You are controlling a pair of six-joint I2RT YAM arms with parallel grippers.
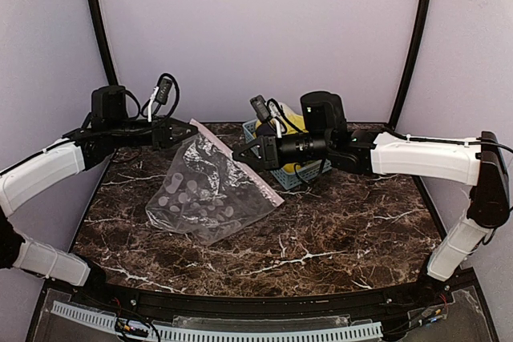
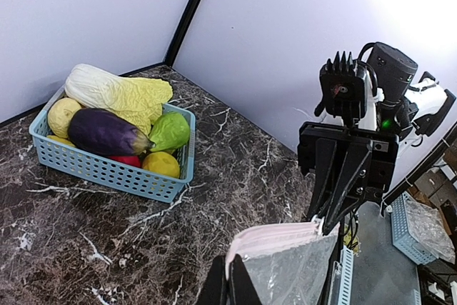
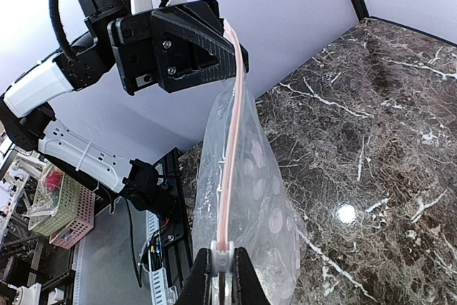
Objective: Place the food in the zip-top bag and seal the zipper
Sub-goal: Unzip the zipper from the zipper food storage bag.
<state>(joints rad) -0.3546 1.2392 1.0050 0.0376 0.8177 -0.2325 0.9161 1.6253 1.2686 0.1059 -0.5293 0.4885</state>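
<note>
Top external: left fingers [image 1: 178, 132] and right fingers [image 1: 247, 152] both clamp the zipper [image 3: 229, 162] — the zip-top bag [image 1: 200, 198] droops below. Food [image 2: 114, 130] fills the basket [image 2: 107, 173].

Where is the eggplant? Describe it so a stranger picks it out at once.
On the dark marble table, look to the light blue slatted basket by the wall. The eggplant lies across the top of the pile, beside the yellow cabbage. It is the only dark purple piece, long and glossy.

My fingers [image 2: 214, 292] pinch the pink zipper [image 2: 275, 237] of the bag [image 2: 296, 276], and the blue basket [image 2: 114, 174] of food [image 2: 107, 131] sits at the table's [image 2: 235, 169] back edge.
</note>
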